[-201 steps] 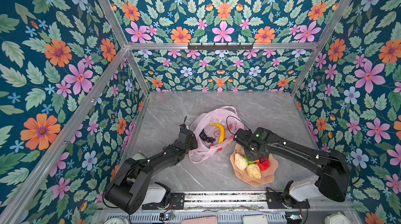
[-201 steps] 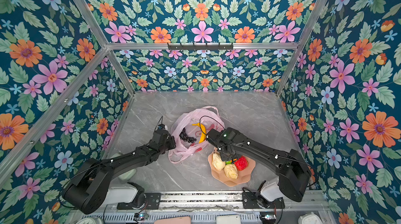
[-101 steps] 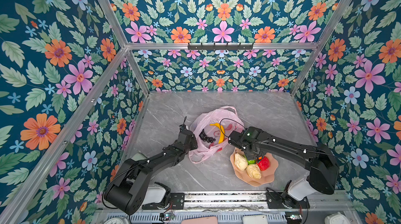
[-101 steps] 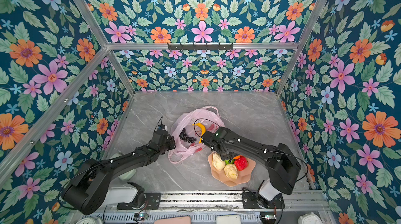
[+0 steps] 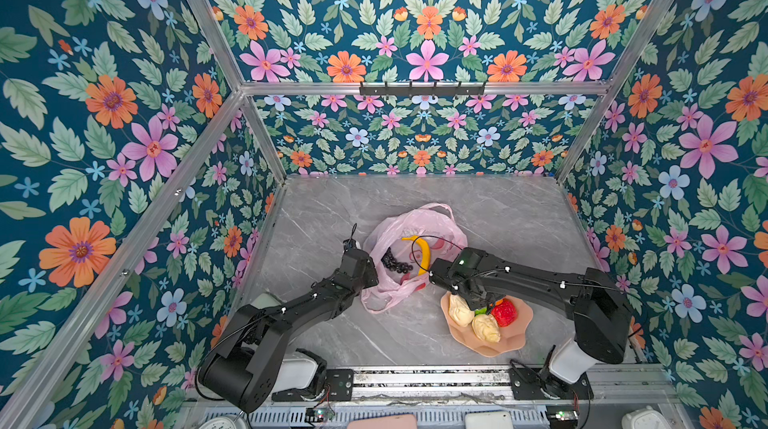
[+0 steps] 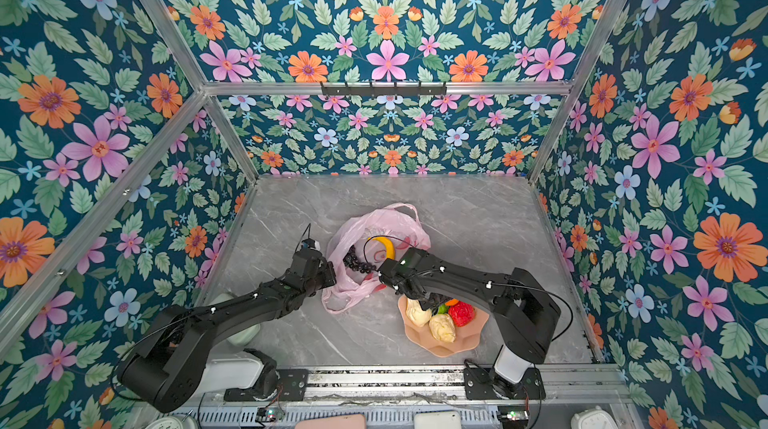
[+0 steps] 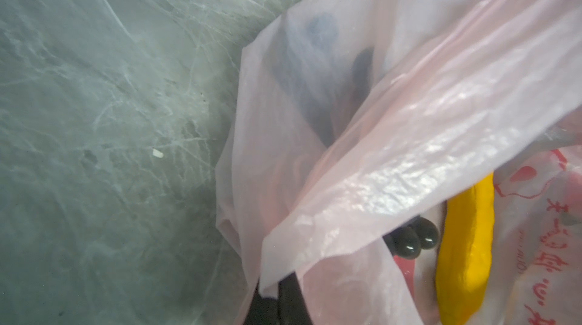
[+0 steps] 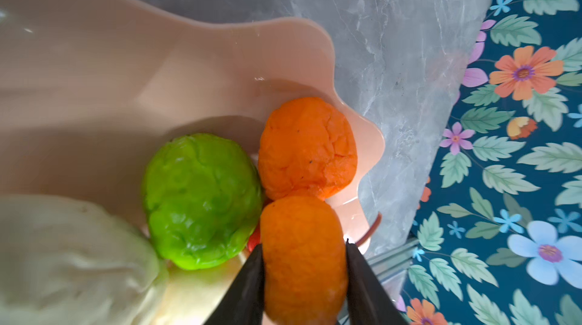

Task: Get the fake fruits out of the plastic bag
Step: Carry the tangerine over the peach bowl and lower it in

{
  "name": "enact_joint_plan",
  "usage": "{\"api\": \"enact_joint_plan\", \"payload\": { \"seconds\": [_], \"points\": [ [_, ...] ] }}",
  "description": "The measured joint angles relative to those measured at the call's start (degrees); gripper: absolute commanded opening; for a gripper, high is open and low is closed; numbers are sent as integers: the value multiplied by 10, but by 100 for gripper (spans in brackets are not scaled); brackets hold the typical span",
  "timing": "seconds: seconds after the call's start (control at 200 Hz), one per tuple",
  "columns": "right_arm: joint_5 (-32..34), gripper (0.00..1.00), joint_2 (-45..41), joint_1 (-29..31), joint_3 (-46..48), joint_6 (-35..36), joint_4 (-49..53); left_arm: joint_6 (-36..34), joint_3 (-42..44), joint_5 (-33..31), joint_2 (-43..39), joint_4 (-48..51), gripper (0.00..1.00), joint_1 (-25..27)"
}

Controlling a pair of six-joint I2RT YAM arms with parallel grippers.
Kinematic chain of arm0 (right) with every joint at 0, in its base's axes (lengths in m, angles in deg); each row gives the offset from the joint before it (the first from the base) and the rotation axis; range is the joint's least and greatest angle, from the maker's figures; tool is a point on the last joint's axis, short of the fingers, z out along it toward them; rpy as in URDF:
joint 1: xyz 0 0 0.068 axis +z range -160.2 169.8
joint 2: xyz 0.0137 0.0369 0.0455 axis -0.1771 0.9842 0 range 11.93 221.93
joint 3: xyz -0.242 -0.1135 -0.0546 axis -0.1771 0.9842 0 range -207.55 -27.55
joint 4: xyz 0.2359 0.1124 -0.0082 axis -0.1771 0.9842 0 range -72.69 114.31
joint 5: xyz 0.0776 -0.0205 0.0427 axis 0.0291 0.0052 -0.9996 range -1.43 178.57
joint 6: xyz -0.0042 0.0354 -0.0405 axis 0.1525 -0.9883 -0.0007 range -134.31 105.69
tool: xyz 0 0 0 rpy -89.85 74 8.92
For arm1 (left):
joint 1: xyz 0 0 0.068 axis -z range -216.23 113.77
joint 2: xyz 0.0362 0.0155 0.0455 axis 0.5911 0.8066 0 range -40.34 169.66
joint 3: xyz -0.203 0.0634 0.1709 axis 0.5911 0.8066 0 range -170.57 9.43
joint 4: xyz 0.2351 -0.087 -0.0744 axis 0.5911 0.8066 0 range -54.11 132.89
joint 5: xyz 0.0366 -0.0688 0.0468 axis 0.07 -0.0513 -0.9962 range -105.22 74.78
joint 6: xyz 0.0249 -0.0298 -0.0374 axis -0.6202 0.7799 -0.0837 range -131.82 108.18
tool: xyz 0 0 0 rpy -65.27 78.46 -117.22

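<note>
The pink plastic bag (image 5: 411, 227) (image 6: 376, 223) lies open mid-table. Inside it are a yellow banana (image 5: 422, 250) (image 7: 466, 244) and dark grapes (image 5: 395, 263) (image 7: 412, 238). My left gripper (image 5: 371, 275) (image 7: 277, 304) is shut on the bag's left edge. My right gripper (image 5: 478, 304) (image 8: 304, 244) hangs over the peach plate (image 5: 511, 344) (image 8: 94, 71), opening around an orange (image 8: 302, 260). On the plate lie another orange (image 8: 307, 147), a green fruit (image 8: 201, 200), a red fruit (image 5: 504, 312) and two cream lumps (image 5: 460, 310) (image 5: 485, 328).
Flowered walls close in the grey marble table (image 5: 415, 198) on three sides. A metal rail (image 5: 415, 377) runs along the front edge, carrying both arm bases. The right arm's forearm crosses above the plate's far side.
The right arm has drawn slightly left, its gripper staying over the plate's far edge with the orange. The left arm and the bag have not moved.
</note>
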Motion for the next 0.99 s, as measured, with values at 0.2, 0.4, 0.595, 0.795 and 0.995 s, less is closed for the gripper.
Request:
{"api": "enact_joint_plan", "payload": {
  "seconds": [0.2, 0.4, 0.595, 0.795, 0.995],
  "points": [
    [0, 42, 8, 5, 4, -1, 0, 0, 0, 0, -4, 0, 0, 0],
    [-3, 52, 10, 12, 2, -1, -2, 0, 1, -1, -4, 0, 0, 0],
    [-13, 56, 9, 17, -3, 0, -5, 0, 1, -1, -3, 0, 0, 0],
    [-32, 55, 0, 24, -17, -1, -7, 0, 1, -1, -2, 0, 0, 0],
    [-52, 54, -5, 34, -27, -6, -8, 0, 1, 0, 0, 0, 0, 0]
  ]
}}
